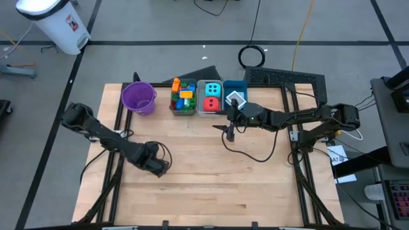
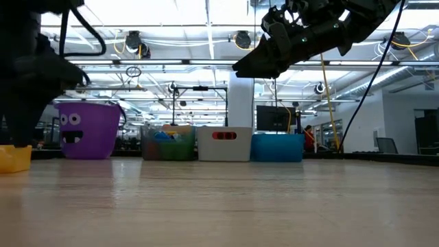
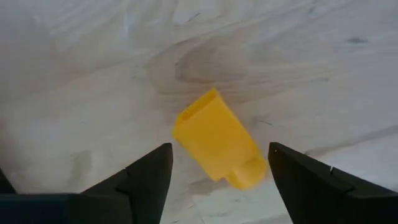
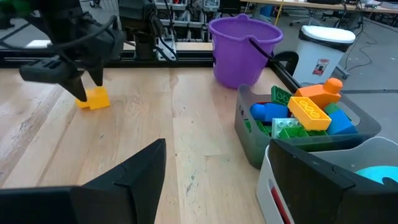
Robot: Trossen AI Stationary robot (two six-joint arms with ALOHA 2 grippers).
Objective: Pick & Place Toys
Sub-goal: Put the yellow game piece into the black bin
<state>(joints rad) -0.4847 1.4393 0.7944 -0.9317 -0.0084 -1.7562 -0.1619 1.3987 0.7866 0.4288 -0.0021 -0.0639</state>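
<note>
While the left gripper [image 3: 214, 180] hangs low over the wooden table [image 1: 211, 179], its fingers [image 3: 146, 177] stand spread with a yellow brick [image 3: 216, 140] lying on the wood between them — untouched. Farther right, the right gripper [image 1: 229, 134] hovers with jaws apart, empty — just beyond it sit the bins holding bricks [image 4: 308, 112] and dice [image 1: 212, 97].
</note>
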